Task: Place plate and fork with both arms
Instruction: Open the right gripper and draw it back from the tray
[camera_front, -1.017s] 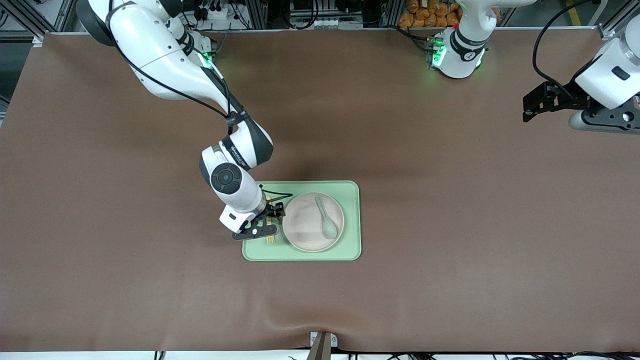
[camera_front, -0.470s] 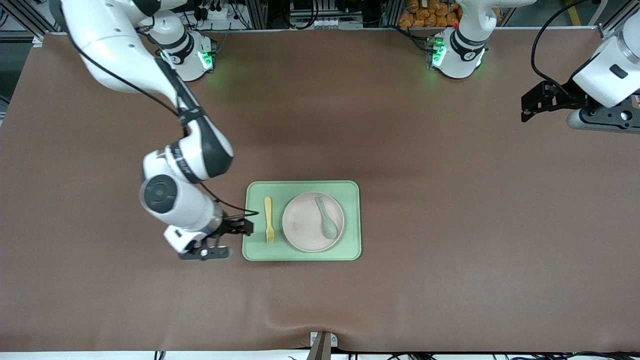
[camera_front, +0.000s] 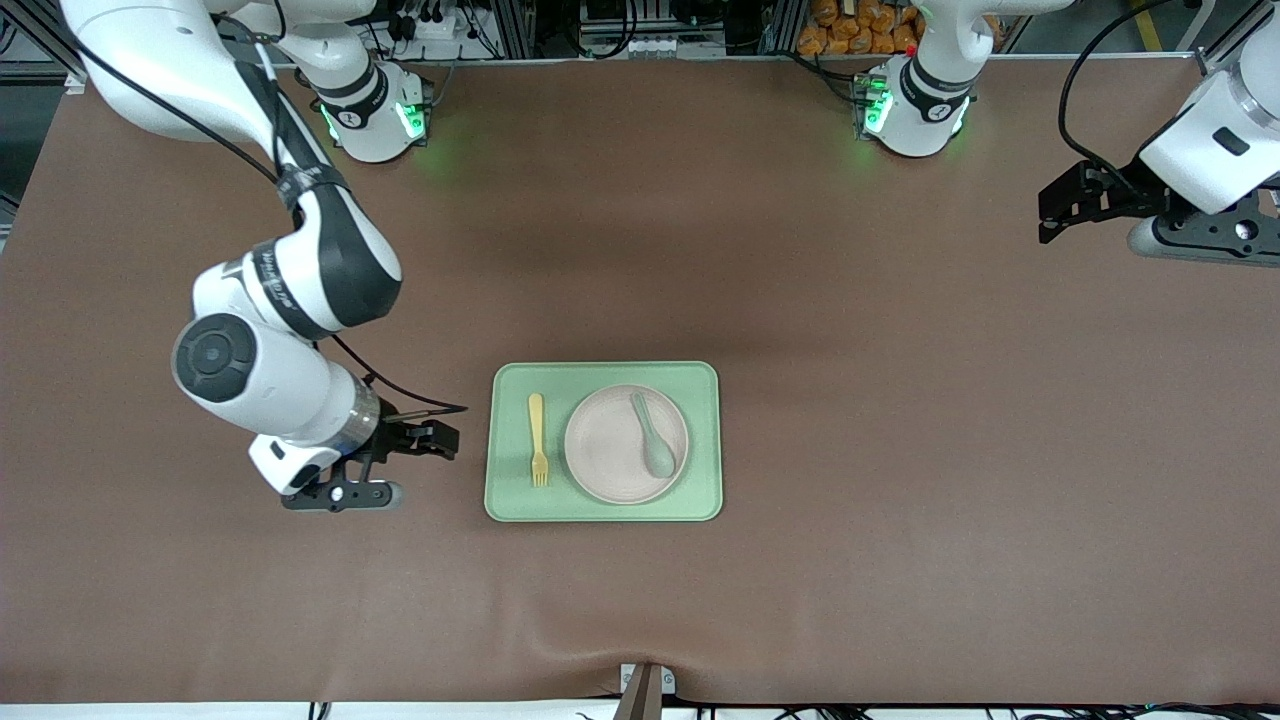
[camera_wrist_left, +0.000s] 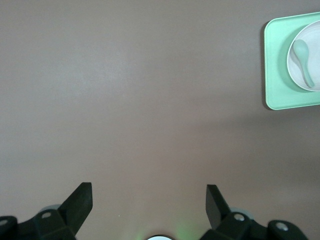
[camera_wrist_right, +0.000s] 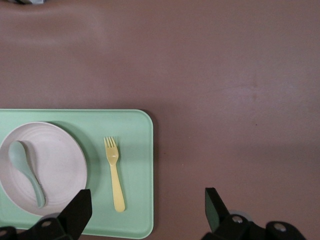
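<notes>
Both arms (camera_front: 290, 300) were glossy white with dark grey joint bands, black cables, black claws, and green-lit bases (camera_front: 372, 115).

I see a light-green tray (camera_front: 604, 508) lying flat around the middle of my brown table (camera_front: 900, 420), its long side running between the two ends. A grey-green spoon (camera_front: 653, 440) sits over the tray's half toward the left arm's end, bowl nearer the front camera, handle angled away. At the table's top edge there's an orange pile (camera_front: 850, 30), too small to identify.
</notes>
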